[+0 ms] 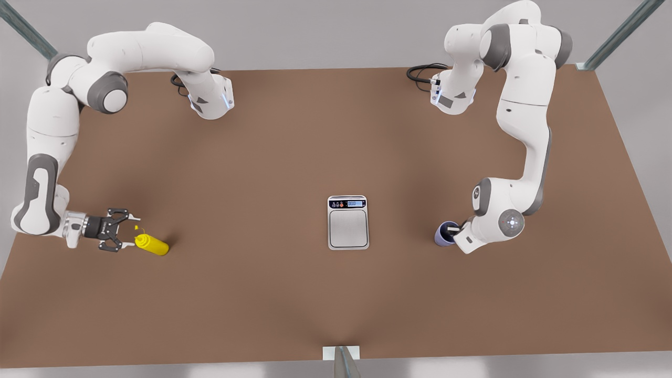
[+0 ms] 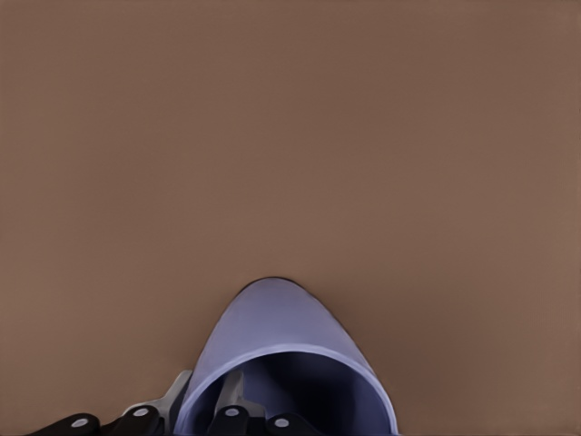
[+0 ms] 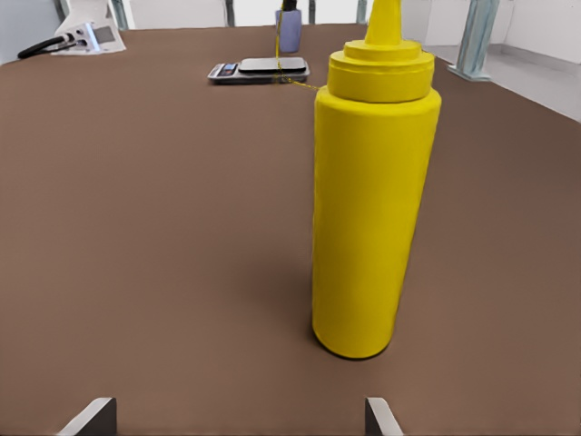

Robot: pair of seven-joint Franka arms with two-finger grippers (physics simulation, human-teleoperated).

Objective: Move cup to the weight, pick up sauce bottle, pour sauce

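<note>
Cup (image 2: 272, 318) at left hand (image 1: 453, 229), its wall held between the fingers, may tip before weight (image 1: 348, 223); right hand (image 1: 134, 231), open beside sauce bottle (image 1: 152, 244), may topple it.

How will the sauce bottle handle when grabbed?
Sauce bottle stands tall on a narrow base: a high push probably tips it, and its round body may roll. Smooth sides may slip in the open right gripper; left gripper at the cup.

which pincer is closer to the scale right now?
Left. The left pincer is at the cup, on the front view's right of the scale. The right pincer, open, faces the sauce bottle farther off.
</note>
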